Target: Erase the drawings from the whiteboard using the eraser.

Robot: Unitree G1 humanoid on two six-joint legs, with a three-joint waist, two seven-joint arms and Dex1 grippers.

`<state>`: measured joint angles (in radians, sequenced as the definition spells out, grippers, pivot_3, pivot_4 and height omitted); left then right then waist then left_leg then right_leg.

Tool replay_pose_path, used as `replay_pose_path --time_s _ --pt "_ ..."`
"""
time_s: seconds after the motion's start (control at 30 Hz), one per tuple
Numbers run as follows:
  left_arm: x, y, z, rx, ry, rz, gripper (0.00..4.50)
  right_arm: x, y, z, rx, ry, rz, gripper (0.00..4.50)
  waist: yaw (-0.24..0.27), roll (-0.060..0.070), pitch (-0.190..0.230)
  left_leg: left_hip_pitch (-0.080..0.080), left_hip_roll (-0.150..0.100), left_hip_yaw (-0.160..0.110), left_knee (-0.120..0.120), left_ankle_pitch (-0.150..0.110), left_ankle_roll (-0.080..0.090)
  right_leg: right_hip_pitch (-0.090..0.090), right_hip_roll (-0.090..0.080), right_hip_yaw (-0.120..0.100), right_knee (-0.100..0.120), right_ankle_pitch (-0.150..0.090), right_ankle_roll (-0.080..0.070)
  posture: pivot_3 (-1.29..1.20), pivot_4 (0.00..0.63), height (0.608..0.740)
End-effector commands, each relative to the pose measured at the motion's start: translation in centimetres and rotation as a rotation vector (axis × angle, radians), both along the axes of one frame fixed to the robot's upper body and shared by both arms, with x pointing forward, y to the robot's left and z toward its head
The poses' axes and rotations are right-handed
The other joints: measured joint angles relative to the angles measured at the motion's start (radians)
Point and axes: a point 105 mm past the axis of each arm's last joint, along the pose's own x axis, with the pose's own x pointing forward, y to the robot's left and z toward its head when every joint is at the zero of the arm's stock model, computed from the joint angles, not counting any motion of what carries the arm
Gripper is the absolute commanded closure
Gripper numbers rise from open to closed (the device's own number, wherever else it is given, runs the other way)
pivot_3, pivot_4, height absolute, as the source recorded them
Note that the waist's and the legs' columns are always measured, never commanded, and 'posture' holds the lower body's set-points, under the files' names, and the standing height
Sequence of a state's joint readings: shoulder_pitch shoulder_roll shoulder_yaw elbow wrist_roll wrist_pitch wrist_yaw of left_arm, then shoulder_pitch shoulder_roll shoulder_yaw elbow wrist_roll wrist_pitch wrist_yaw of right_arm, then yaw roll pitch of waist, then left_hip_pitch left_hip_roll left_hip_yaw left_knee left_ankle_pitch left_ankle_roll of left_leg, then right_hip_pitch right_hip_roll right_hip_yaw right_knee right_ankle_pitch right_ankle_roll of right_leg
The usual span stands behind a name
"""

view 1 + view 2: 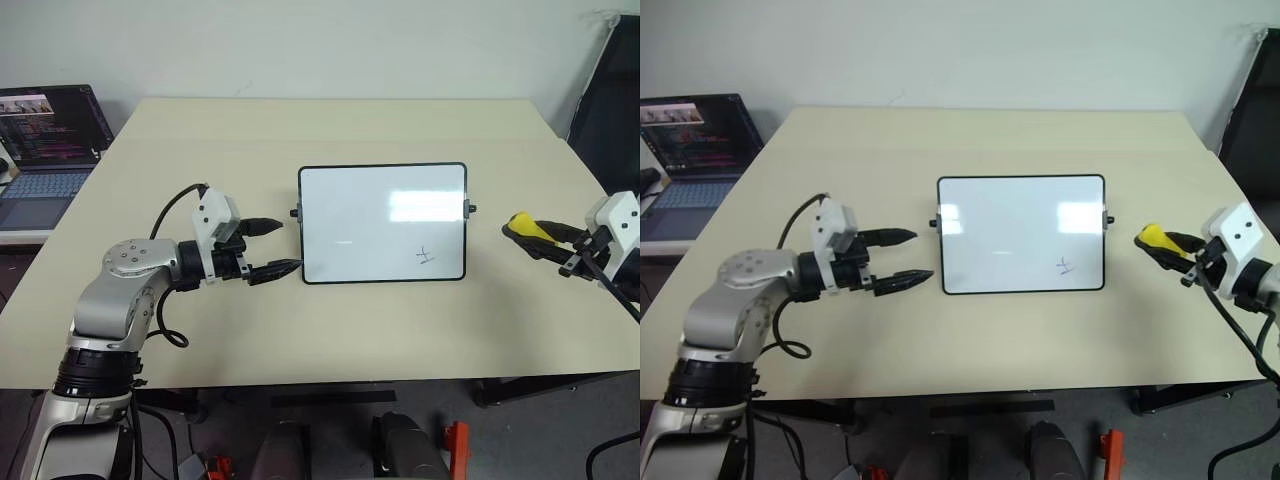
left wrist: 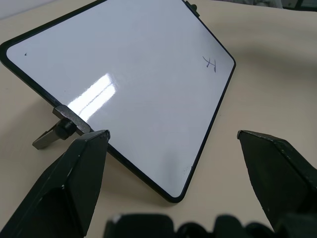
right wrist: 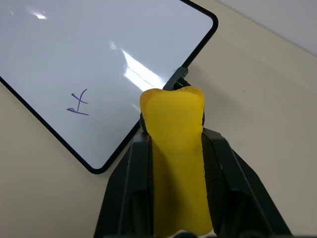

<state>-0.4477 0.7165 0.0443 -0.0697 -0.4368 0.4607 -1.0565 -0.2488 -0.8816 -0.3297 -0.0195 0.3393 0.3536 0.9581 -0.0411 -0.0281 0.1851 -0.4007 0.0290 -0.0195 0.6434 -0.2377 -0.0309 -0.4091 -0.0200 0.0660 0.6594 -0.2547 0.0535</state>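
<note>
- My right pincer (image 1: 535,235) is clamped on the eraser (image 1: 527,227); the yellow block sticks out past my fingertips, squeezed between both fingers (image 3: 126,188).
- The right pincer hangs off the right edge of the whiteboard (image 1: 383,222), near its right-side knob (image 1: 470,209) but apart from it. It points in toward the board.
- My left pincer (image 1: 277,248) stands apart, nothing between the fingers (image 2: 69,183). It sits just beside the board's left edge, tips close to the lower left corner. I cannot tell whether the lower tip touches the frame.
- The whiteboard lies near the middle of the surface (image 1: 330,330), long side running left to right, black frame all round. From the left wrist view it looks propped at a slight tilt on its left-side knob (image 2: 59,130).
- The drawings (image 1: 426,256): one small dark scribble, an x-like mark with a short stroke under it, in the board's lower right part, nearer my right pincer. The eraser is not on it.
- A tiny dark dot (image 2: 26,54) near one far corner of the board, seen from the left wrist.
- A laptop (image 1: 45,150) with a lit screen sits off the surface's far left edge.
</note>
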Motion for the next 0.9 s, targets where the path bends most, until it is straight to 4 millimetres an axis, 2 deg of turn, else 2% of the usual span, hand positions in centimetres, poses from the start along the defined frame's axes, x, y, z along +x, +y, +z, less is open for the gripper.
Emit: replay_pose_path --time_s 0.03,0.2,0.47,0.73,0.83,0.9 --pt "-0.2 -0.3 1.1 0.0 -0.042 -0.016 0.0 -0.1 0.6 1.3 0.0 -0.043 0.025 3.54 0.0 0.0 0.0 0.0 0.0 0.0 0.0 0.0 0.0 0.0 0.0 0.0 0.0 0.0 0.0 0.0 0.15 0.74" --pt "-0.2 -0.2 1.0 -0.001 -0.04 -0.014 0.0 -0.2 0.9 1.2 0.005 -0.036 0.039 3.54 0.0 0.0 0.0 0.0 0.0 0.0 0.0 0.0 0.0 0.0 0.0 0.0 0.0 0.0 -0.001 0.0 0.15 0.74" --pt "-0.2 -0.2 0.7 -0.004 -0.035 -0.014 0.0 -0.7 3.0 1.5 0.007 -0.019 0.133 3.54 0.0 0.0 0.0 0.0 0.0 0.0 0.0 0.0 0.0 0.0 0.0 0.0 0.001 0.001 -0.001 0.0 0.15 0.74" --pt "-0.2 -0.2 0.5 -0.006 -0.034 -0.013 0.0 -0.6 3.0 1.6 -0.003 -0.024 0.132 3.54 0.002 0.0 0.0 0.0 0.0 0.0 0.001 0.0 0.0 0.0 0.0 0.0 0.001 0.001 -0.001 0.0 0.15 0.74" --pt "-0.3 -0.3 0.5 -0.007 -0.032 -0.018 0.0 -0.3 4.1 2.5 0.005 -0.075 0.153 3.54 0.001 0.0 0.0 0.0 0.0 0.0 0.001 0.0 0.0 0.0 0.0 0.0 0.001 0.001 -0.001 0.0 0.15 0.74" --pt "-0.2 -0.4 0.3 -0.005 -0.031 -0.022 0.0 0.3 5.8 3.1 0.015 -0.145 0.17 3.54 -0.004 0.0 0.0 0.001 0.0 0.0 0.001 0.0 0.0 0.0 0.0 0.0 0.001 0.001 -0.001 0.0 0.15 0.74"
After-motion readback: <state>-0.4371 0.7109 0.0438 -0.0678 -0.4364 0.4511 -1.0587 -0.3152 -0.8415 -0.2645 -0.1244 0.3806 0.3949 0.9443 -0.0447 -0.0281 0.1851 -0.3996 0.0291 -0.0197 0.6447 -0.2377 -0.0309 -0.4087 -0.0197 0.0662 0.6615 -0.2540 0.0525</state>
